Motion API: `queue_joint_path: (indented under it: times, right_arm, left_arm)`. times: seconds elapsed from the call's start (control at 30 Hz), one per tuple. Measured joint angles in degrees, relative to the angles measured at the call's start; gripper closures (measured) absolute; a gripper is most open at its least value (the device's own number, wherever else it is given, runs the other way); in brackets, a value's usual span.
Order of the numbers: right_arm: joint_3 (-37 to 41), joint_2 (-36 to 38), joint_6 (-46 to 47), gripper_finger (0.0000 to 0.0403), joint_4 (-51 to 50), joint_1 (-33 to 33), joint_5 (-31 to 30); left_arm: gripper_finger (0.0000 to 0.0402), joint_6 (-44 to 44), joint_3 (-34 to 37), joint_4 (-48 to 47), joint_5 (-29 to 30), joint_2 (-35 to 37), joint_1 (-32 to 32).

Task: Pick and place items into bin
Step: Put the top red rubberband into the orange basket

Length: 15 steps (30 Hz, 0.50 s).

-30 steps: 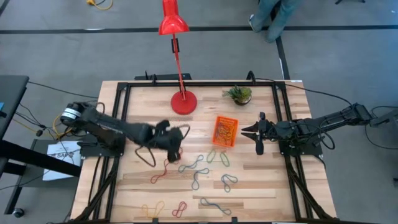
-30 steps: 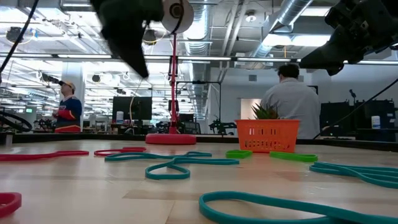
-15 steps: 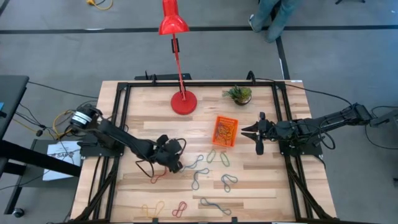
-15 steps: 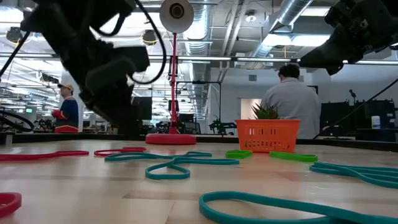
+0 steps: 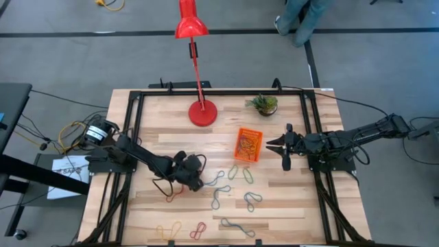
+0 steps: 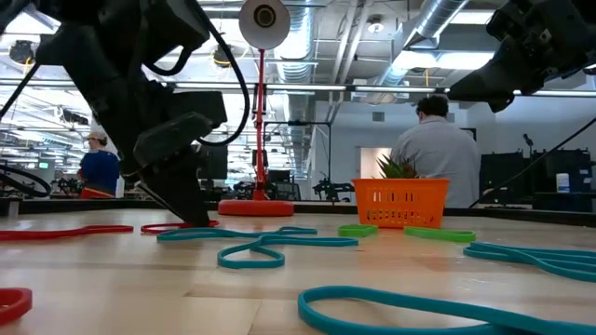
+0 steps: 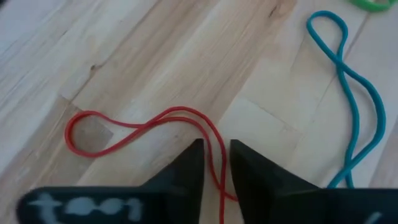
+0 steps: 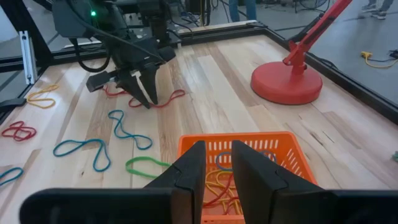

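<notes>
My left gripper is down at the table just left of the middle, its tips on a red band that lies flat on the wood. In the left wrist view the left gripper has its two fingers close together with two red strands between them. The right wrist view shows the left gripper pointing down at the red band. The orange bin stands right of centre and holds several bands. My right gripper waits part open just right of the bin, above the table. My left gripper has the red band's strands between its two fingers, near the band's right end. It comes from above, slanting down, with the fingers across the strands. The band's looped end still lies slack on the table.
More loose bands lie near the left gripper: teal, green, teal, and yellow and red by the near edge. A red lamp base and a potted plant stand at the far side.
My left gripper has moved toward the near edge and come down from well above the table until its tips stand on the table at the red band. The bands have not moved.
</notes>
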<state>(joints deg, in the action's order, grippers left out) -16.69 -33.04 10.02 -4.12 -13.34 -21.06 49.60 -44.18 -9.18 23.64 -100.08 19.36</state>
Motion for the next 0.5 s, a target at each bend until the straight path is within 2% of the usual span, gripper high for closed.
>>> queue_joint_path:
  times: [0.13,0.27,0.5]
  right_arm:
    - [0.0,0.02,0.0,0.0333,0.0,0.0,0.0]
    - [0.0,0.0,0.0,0.0333,0.09,0.0,0.0]
    - [0.0,0.02,0.0,0.0333,0.13,0.0,0.0]
  left_arm:
    - [0.0392,-0.19,-0.01,0.05,-1.7,1.08,-1.47]
    - [0.0399,-3.39,-0.51,-0.96,-3.24,3.47,-3.27]
    - [0.0401,-18.02,-6.38,-0.87,-2.17,10.71,-7.64]
